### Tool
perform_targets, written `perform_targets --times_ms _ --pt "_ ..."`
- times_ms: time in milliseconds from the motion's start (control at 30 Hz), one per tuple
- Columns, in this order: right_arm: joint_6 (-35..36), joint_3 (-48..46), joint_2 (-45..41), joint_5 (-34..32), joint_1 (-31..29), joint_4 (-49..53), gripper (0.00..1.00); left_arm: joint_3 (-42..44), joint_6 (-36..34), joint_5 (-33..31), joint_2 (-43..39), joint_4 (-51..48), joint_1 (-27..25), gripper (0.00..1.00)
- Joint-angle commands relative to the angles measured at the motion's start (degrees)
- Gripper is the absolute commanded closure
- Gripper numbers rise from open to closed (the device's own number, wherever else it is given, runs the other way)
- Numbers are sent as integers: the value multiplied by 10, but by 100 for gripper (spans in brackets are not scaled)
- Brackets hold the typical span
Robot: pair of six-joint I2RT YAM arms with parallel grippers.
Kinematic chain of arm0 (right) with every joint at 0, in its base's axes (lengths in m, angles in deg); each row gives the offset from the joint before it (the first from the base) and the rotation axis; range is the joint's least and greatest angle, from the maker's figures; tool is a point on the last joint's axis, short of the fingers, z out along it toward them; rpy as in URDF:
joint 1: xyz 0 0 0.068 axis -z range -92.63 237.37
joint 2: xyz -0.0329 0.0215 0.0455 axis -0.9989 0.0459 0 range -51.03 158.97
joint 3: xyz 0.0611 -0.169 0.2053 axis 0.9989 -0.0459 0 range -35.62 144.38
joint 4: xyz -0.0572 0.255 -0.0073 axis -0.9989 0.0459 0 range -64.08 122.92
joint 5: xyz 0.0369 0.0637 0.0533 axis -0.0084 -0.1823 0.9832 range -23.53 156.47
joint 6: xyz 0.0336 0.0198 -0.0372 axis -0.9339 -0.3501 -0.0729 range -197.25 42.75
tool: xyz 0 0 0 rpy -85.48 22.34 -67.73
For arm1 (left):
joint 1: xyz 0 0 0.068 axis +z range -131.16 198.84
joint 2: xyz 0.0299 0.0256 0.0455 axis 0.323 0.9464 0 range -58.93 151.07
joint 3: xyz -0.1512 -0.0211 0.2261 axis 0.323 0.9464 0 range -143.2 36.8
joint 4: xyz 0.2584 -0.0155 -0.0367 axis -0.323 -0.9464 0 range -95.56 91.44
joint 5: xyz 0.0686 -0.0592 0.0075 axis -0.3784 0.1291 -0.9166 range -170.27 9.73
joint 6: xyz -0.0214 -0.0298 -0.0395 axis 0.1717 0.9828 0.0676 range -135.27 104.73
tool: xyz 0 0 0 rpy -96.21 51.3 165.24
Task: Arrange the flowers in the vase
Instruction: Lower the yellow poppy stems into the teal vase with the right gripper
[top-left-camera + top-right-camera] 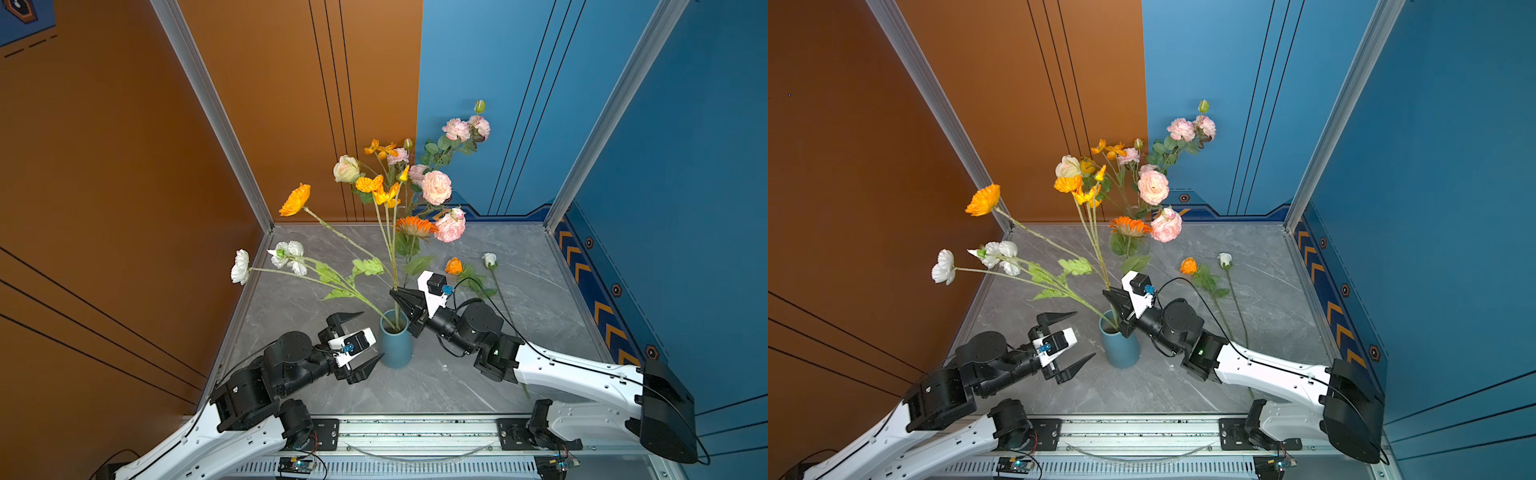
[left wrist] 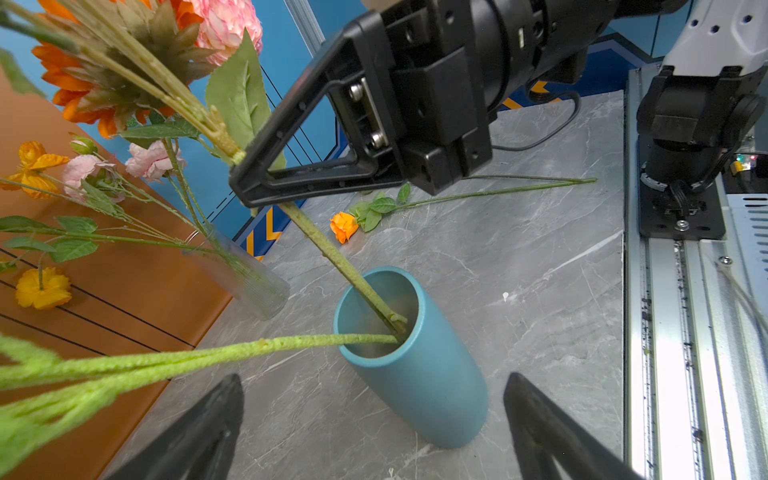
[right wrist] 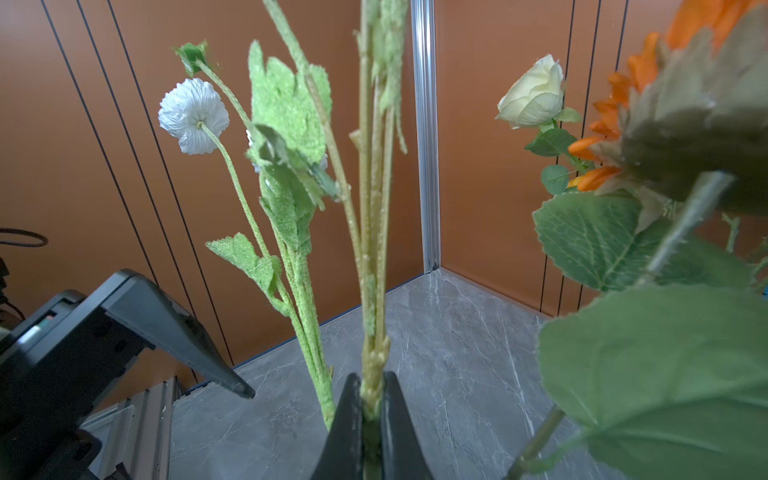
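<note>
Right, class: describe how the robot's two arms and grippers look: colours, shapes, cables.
The left arm and right arm have white shells and black cylindrical joints. The left gripper and right gripper each have black, pointed triangular fingers and a white camera block with a blue connector. Thin black cables run along both arms.

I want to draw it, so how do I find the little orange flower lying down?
Find the blue vase on the grey table. Just beyond the right gripper, two flowers lie flat. Yours is the orange rose, not the white bud beside it.
</note>
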Motion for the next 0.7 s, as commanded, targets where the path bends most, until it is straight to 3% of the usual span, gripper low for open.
perform_targets --times_ms 0,667 --pt "-12 2 11 -25 -5 17 100 3 7 8 -3 7 5 2" --pt "-45 -2 24 -76 -15 88 100 3 7 18 -5 7 7 2"
